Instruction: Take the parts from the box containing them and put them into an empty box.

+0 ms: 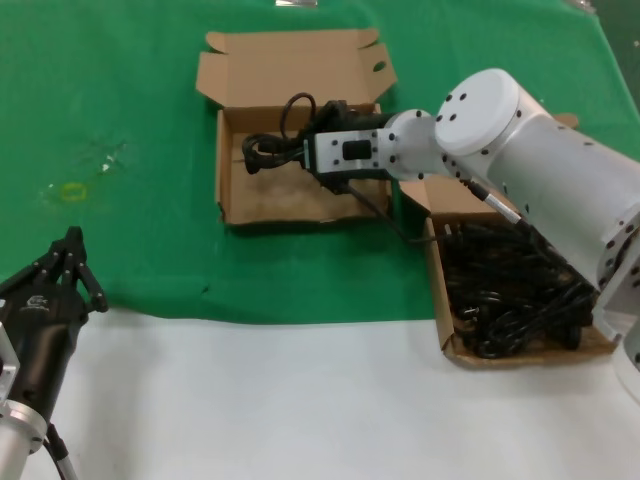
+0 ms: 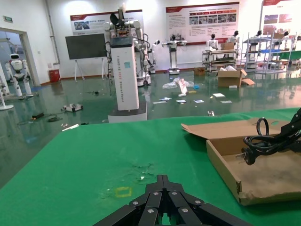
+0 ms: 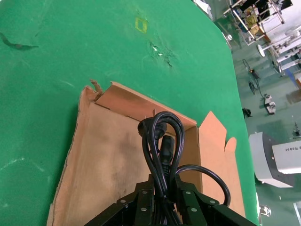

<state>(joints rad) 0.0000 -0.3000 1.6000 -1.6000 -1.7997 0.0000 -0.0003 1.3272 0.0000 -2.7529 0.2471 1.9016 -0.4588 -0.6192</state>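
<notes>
Held power cord (image 1: 268, 148): looped bundle, long axis roughly 3-to-9 o'clock in head view, free plug end toward 9 o'clock, one loop standing up toward 12. It hangs over the tray of the wide short box (image 1: 232, 205), above its floor; contact with the floor cannot be told.

Count: two cardboard boxes, both lids open. One cord in the grip. The squarish box (image 1: 441, 300) at 3–4 o'clock holds a tangled pile of black cords (image 1: 505, 290); number not countable.

Right gripper (image 3: 162, 188): fingers closed on the cord bundle, seen clearly in the right wrist view. Right arm stretched from the 3 o'clock side across toward 9, wrist tilted downward over the wide box.

Left gripper (image 1: 70, 262): at 8 o'clock, over the table edge where white meets green cloth (image 1: 120, 90), fingers together, holding nothing, pointing toward 12–1.
</notes>
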